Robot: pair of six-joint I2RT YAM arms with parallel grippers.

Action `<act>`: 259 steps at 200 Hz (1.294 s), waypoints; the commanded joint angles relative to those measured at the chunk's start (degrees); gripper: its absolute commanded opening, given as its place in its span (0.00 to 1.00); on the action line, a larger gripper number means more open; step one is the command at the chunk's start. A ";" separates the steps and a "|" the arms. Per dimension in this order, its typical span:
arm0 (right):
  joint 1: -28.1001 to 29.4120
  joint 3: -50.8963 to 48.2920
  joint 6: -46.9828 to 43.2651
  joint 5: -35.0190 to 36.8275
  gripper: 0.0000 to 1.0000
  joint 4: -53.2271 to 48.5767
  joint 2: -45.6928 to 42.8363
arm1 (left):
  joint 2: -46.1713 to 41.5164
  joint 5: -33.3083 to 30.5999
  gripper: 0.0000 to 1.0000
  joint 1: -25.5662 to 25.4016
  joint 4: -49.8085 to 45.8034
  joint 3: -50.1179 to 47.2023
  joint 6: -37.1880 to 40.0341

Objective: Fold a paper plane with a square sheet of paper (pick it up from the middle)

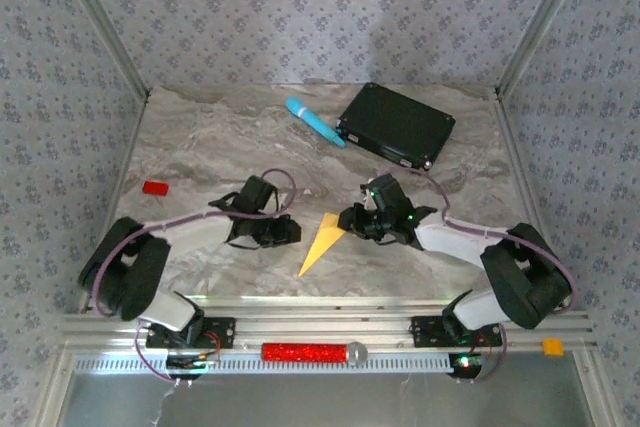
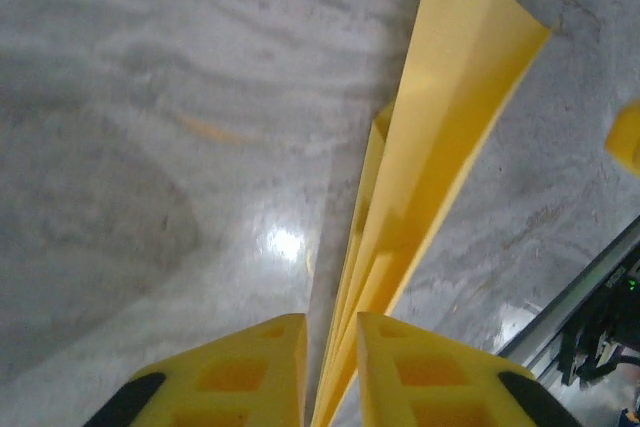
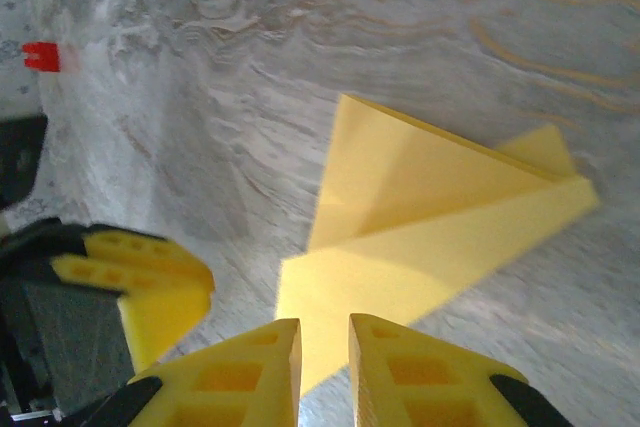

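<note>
- Near edge: metal rail (image 1: 400, 309) runs the full width of the table (image 1: 200, 147). Red bar (image 1: 303, 352) lies along it at centre. Arm bases are bolted twd its L & R ends.
- L claw (image 2: 330, 332): low over the table, just L of centre, pointing R at the plane (image 1: 323, 242). Pads are parted a slit, released. Plane's folded edge runs up btwn them, nearer the L pad, w/ a gap on the other side.
- R claw (image 3: 324, 332): just R of centre, facing the L claw. Pads are also parted a slit, nothing clamped. A corner of the plane shows in the slit; touching or not, can't tell.
- Plane: on the table, mid-near, btwn the 2 claws. Sharp tip points twd the near edge & a bit L, near the rail but not touching. Wide end is by the R claw.
- Room: wide bare table L of & beyond the L claw. Red block (image 1: 154, 187) sits there near the L edge, well apart from the plane. R of the R arm there's a narrow strip to the R edge.
- Far: blue cyl (image 1: 314, 121) lies slantwise, its R end just beside a corner of the black box (image 1: 396, 125); contact unclear. Box is skewed, twd the far-R corner, near the back edge. Open strip btwn these & the claws.
- Patterned walls (image 1: 300, 7) close the table on L, far & R sides.
</note>
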 commanded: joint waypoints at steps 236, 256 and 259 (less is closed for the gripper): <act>3.29 -4.00 7.36 0.31 0.18 6.84 11.21 | 15.20 15.84 0.28 -1.84 9.32 8.24 1.53; 2.83 -4.75 7.84 -0.34 0.18 8.02 10.34 | 13.12 14.38 0.23 -1.95 9.49 7.67 1.69; 2.70 -4.83 7.91 -0.43 0.18 8.21 10.10 | 12.76 14.05 0.22 -2.05 9.41 7.61 1.75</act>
